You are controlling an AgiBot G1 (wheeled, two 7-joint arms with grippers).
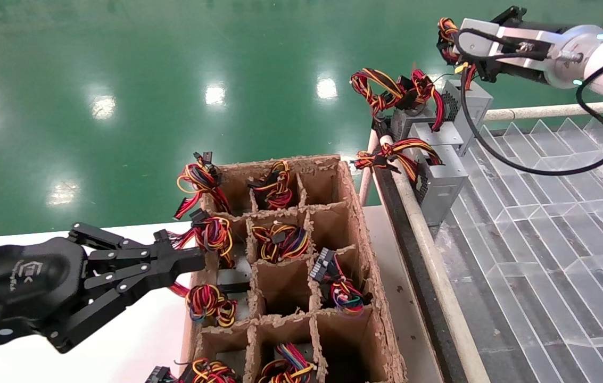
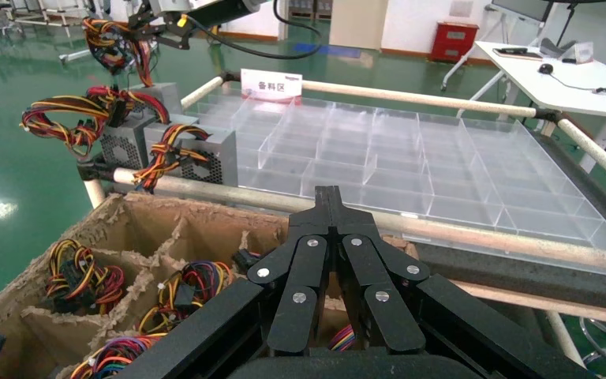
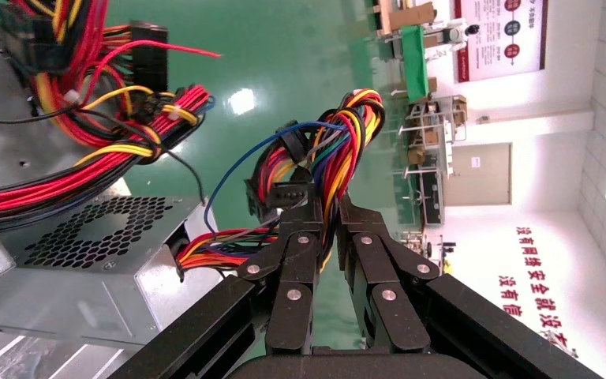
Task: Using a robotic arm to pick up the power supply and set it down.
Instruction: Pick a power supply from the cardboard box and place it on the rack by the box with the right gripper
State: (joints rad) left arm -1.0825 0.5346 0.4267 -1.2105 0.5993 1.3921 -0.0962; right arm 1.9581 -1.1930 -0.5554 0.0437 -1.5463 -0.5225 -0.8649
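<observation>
The robotic arm's right gripper [image 1: 458, 50] is at the far right, above the far left corner of the clear tray. It is shut on the looped wire bundle [image 3: 339, 134] of the power supply [image 1: 474, 103], a grey box with a perforated side [image 3: 87, 237] that hangs below the wires. In the right wrist view the fingers [image 3: 304, 217] pinch the coloured wires. I cannot tell whether the box touches the tray. My left gripper [image 1: 200, 260] is shut and empty, parked over the left edge of the cardboard box; its closed tips [image 2: 328, 197] point toward the tray.
A cardboard box [image 1: 354, 213] with dividers holds several wired supplies. Two more supplies [image 1: 439, 181] [image 1: 413, 119] stand at the far left corner of the clear compartment tray [image 1: 546, 213]. A pipe rail [image 1: 423, 239] runs between box and tray. A white table [image 1: 136, 340] lies under my left arm.
</observation>
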